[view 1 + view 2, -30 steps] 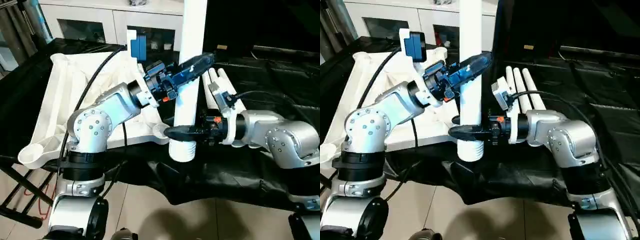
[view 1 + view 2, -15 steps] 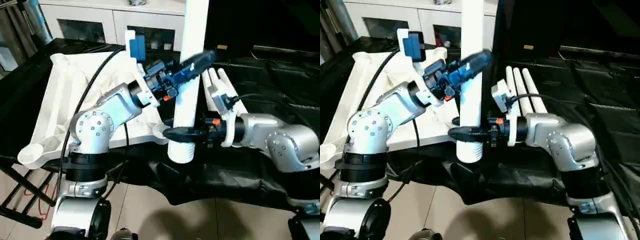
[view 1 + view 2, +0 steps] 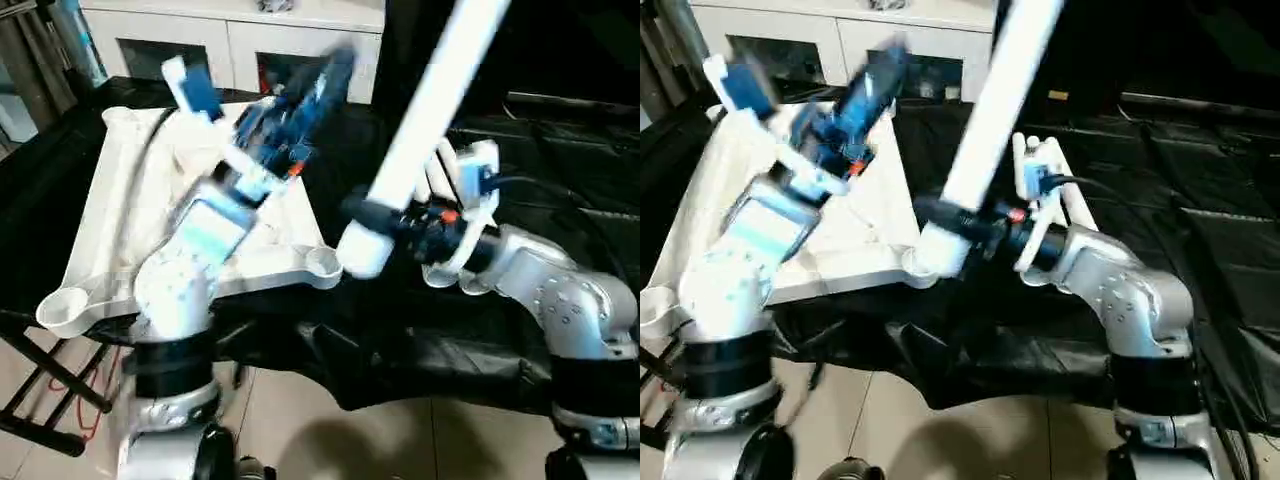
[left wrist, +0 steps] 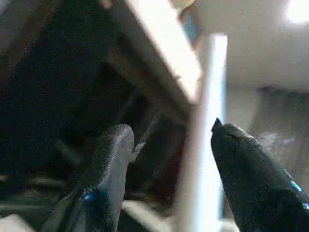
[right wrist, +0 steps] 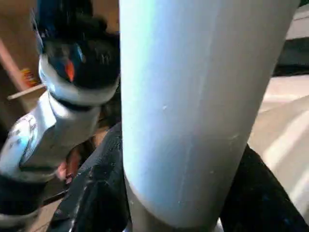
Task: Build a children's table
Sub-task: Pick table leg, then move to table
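Observation:
My right gripper (image 3: 372,215) is shut on a white tube leg (image 3: 430,110) close to its lower end, black fingers (image 5: 99,188) on either side of the tube. The leg leans with its top to the right, and its lower end (image 3: 358,250) hangs just off the near right corner socket (image 3: 322,263) of the white tabletop (image 3: 110,200). The tabletop lies on the left with its ribbed underside up. My left gripper (image 3: 322,75) is raised above the tabletop's far side, open and holding nothing, apart from the leg.
More white legs (image 3: 1072,205) lie on the black cloth (image 3: 560,140) behind my right wrist. A white glass-door cabinet (image 3: 200,40) stands at the back. The tabletop's near left socket (image 3: 60,305) juts over the table's edge above the tiled floor (image 3: 300,420).
My left gripper has opened, let go of the leg and swung up and to the left. My right gripper has tilted the upright leg so its top leans right.

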You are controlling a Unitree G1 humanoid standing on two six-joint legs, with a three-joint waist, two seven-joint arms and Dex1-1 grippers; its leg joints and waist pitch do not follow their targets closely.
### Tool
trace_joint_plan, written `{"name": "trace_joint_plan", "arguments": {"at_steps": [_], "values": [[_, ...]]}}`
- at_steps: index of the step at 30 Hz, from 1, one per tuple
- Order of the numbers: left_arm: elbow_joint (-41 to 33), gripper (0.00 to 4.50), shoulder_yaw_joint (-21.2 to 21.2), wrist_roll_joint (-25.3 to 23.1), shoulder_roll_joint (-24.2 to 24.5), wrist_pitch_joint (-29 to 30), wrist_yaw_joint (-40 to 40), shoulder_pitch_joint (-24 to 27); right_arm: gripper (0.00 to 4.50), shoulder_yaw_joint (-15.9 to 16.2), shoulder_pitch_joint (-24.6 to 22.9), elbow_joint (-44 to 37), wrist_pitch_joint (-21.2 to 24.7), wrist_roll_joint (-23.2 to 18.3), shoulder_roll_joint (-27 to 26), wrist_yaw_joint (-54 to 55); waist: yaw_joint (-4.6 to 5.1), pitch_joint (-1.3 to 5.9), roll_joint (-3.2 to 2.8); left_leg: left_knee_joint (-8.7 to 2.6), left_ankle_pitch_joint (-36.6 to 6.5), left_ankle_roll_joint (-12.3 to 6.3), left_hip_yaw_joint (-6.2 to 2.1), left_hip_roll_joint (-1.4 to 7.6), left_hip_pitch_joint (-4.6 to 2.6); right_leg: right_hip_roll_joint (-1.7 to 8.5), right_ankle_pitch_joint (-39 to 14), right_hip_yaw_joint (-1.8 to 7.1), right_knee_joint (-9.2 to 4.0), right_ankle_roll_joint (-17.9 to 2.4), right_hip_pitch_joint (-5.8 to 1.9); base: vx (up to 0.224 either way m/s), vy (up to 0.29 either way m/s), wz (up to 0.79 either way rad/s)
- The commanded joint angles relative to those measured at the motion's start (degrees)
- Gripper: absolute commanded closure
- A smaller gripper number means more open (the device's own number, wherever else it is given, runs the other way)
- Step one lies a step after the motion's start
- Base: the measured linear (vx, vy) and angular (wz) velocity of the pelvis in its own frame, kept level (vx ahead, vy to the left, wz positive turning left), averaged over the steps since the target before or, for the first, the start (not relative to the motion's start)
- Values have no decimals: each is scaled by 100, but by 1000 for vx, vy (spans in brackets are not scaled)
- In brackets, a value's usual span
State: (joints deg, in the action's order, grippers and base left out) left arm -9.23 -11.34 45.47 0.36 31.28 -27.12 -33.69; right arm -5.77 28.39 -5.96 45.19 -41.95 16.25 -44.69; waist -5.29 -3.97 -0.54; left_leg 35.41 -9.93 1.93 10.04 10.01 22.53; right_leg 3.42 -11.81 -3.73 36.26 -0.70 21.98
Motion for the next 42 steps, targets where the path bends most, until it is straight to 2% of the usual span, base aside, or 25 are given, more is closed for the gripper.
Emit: {"name": "trace_joint_plan", "arguments": {"at_steps": [1, 4, 5, 6, 7, 8, 10, 12, 15, 18, 21, 25, 29, 30, 32, 33, 34, 35, 36, 37, 38, 39, 40, 41, 42], "values": [[-145, 154, 237, -705, 229, -81, 361, 123, 259, -188, -75, -288, -152, 191, -11, 362, -5, 457, 8, -424, -647, 50, -147, 349, -127, 465, -719, 303, -445, -922, -262, 0, 0, 0], [-170, 154, 407, -1231, 417, -155, 675, 256, 259, -228, -133, -389, -142, 316, -17, 603, 24, 448, 2, -427, -820, 164, -138, 321, -146, 456, -921, 305, -458, -830, -242, 0, 0, 0], [-255, 154, 629, -2019, 713, -420, 1046, 630, 259, -50, -292, -442, -285, 934, 64, 1143, 0, 450, -61, -439, -844, 201, -162, 333, -146, 466, -940, 300, -457, -798, -237, 0, 0, 0], [-255, 154, 629, -2019, 713, -420, 1046, 630, 259, -50, -292, -442, -285, 934, 64, 1143, 48, 424, -17, -458, -929, 261, -148, 326, -137, 442, -1003, 304, -477, -710, -226, 0, 0, 0], [-422, 154, 757, -2558, 926, -426, 1438, 1006, 259, -22, -446, -452, -329, 1330, -8, 1725, 26, 453, -48, -459, -911, 317, -166, 342, -149, 469, -983, 309, -461, -699, -230, 0, 0, 0], [-741, 154, 827, -3025, 1123, -263, 1885, 1544, 259, -88, -687, -549, -288, 1644, -195, 2432, 44, 451, -25, -463, -850, 340, -158, 330, -130, 467, -898, 310, -443, -700, -231, 0, 0, 0], [-908, 154, 815, -3097, 1150, -199, 1934, 1781, 259, -35, -835, -639, -331, 1775, -264, 2631, 58, 467, 5, -445, -846, 321, -133, 303, -150, 451, -881, 313, -447, -721, -217, 0, 0, 0], [-1114, 154, 839, -3548, 1183, -525, 2093, 2204, 259, 140, -1119, -848, -574, 2243, -352, 3066, 65, 430, 7, -472, -1011, 291, -124, 301, -143, 444, -1196, 316, -510, -684, -189, 0, 0, 0], [-1146, 154, 785, -3750, 1119, -692, 2267, 2359, 259, 196, -1230, -951, -683, 2482, -390, 3292, 58, 393, 9, -498, -1399, 328, -141, 317, -176, 450, -1696, 332, -565, -550, -142, 0, 0, 0], [-1217, 154, 661, -4224, 984, -1374, 2716, 2845, 259, 146, -1675, -1201, -1486, 2952, -521, 3625, 54, 365, 16, -529, -1621, 366, -158, 329, -157, 473, -1933, 337, -618, -358, -117, 0, 0, 0], [-1386, 154, 686, -4220, 958, -1607, 2776, 3148, 259, 64, -1882, -1054, -1812, 3237, -584, 4022, 80, 390, 13, -539, -1820, 398, -174, 298, -193, 444, -2013, 329, -615, -218, -106, 0, 0, 0], [-1461, 154, 705, -4198, 945, -1611, 2646, 3368, 259, -70, -2071, -1049, -1710, 2760, -655, 3626, 96, 369, 24, -547, -2098, 354, -184, 288, -192, 430, -2124, 332, -638, -207, -84, 0, 0, 0], [-1384, 154, 615, -4087, 836, -1649, 2609, 3434, 259, 25, -2124, -1177, -1676, 2644, -757, 3516, 121, 363, -6, -555, -2135, 360, -199, 288, -175, 434, -2178, 326, -652, -215, -87, 0, 0, 0], [-1354, 154, 623, -4052, 828, -1678, 2575, 3458, 259, 80, -2146, -1187, -1712, 2641, -772, 3477, 139, 357, 10, -551, -2260, 366, -196, 283, -198, 433, -2312, 324, -664, -198, -81, 0, 0, 0], [-1307, 154, 772, -4067, 861, -1718, 2497, 3549, 259, 334, -2212, -1136, -1863, 2804, -698, 3405, 202, 324, 1, -561, -3064, 424, -230, 268, -346, 429, -3352, 263, -760, -6, -87, 0, 0, 0], [-1315, 154, 805, -4074, 871, -1721, 2475, 3561, 259, 380, -2219, -1129, -1869, 2831, -679, 3373, 228, 306, -3, -558, -3249, 414, -235, 257, -380, 416, -3604, 235, -802, 36, -88, 0, 0, 0], [-1331, 154, 873, -4093, 905, -1693, 2420, 3564, 259, 525, -2222, -1113, -1836, 2883, -616, 3260, 273, 274, 3, -532, -3612, 361, -234, 231, -498, 357, -4081, 137, -905, 111, -93, 0, 0, 0], [-1336, 154, 899, -4118, 918, -1683, 2399, 3566, 259, 605, -2230, -1108, -1818, 2911, -577, 3184, 273, 192, 67, -600, -3831, 178, -342, 119, -240, 449, -4548, -163, -958, 219, -375, 0, 0, 0], [-1336, 154, 900, -4121, 914, -1682, 2400, 3564, 259, 639, -2231, -1108, -1845, 2949, -555, 3168, 265, 236, -66, -639, -3814, 136, -365, 131, -159, 506, -4602, -131, -909, 223, -546, 0, 0, 0], [-1336, 154, 898, -4127, 905, -1678, 2402, 3558, 259, 711, -2231, -1104, -1904, 3023, -514, 3134, 321, 216, -51, -724, -3880, -2, -428, 69, 171, 560, -4694, -263, -727, 216, -860, 47, 22, 38], [-1347, 154, 891, -4129, 889, -1648, 2401, 3540, 259, 713, -2207, -1085, -1917, 3003, -544, 3113, 336, 239, -44, -700, -3732, -46, -410, 14, 202, 578, -4587, -258, -680, 120, -937, 47, 22, 38], [-1357, 154, 892, -4127, 888, -1632, 2381, 3537, 259, 687, -2184, -1069, -1928, 2975, -562, 3092, 351, 232, -52, -581, -3565, -52, -430, 8, 143, 699, -4769, -278, -819, 46, -918, 51, 3, 51], [-1357, 154, 892, -4127, 888, -1632, 2381, 3537, 259, 687, -2184, -1069, -1928, 2975, -562, 3092, 356, 213, 18, -216, -2959, -161, -387, -22, -24, 994, -5351, -322, -1190, -81, -843, 11, 7, 53], [-1355, 154, 890, -4123, 889, -1653, 2348, 3566, 259, 653, -2177, -1038, -1889, 2907, -595, 3081, 364, 204, -25, -111, -2955, 64, -323, 140, -693, 743, -4900, -276, -1260, -360, -423, 11, 7, 53], [-1355, 154, 890, -4123, 889, -1653, 2348, 3566, 259, 653, -2177, -1038, -1889, 2907, -595, 3081, 446, 140, -18, -353, -3191, 155, -377, 212, -534, 557, -4442, -331, -1119, -371, -531, 27, 28, 24]]}}
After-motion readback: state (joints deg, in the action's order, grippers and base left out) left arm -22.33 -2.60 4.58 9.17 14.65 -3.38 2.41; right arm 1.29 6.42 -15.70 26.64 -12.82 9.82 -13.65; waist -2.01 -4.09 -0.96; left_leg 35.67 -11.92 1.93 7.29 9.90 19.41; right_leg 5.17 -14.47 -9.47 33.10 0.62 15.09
